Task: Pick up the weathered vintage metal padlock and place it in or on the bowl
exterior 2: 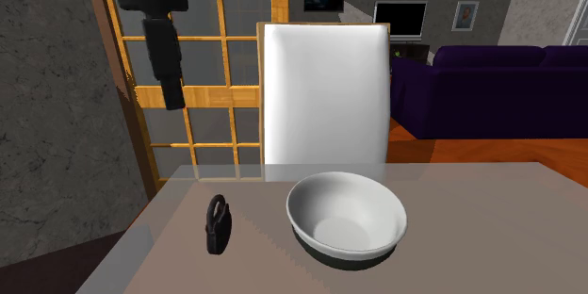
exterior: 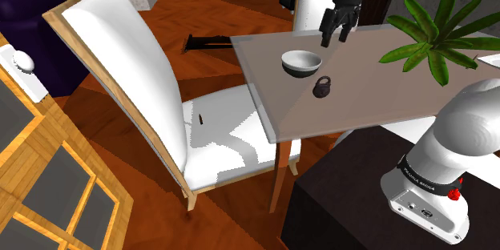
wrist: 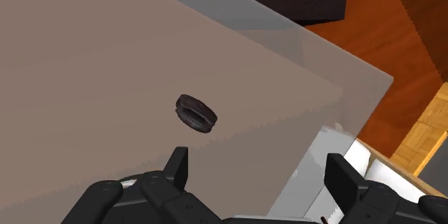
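Big white chair (exterior: 144, 88) with a wooden frame takes the left of the shoulder view, drawn up to the pale worktop (exterior: 368, 88). A green leafy plant (exterior: 437, 36) spreads at the upper right. Mid-frame on the worktop sits the bowl (exterior: 302, 62), white inside, dark outside, upright. Just below and right of it, near but not touching, there's the dark padlock (exterior: 322, 88), standing with its shackle up. The second exterior view has it at lower left, left of the bowl and apart from it. My jaws hang in the air at the top of the shoulder view, up and right of the bowl, spread apart, nothing between them. In the wrist view my fingers (wrist: 177, 166) stand wide, the padlock on the worktop beyond them.
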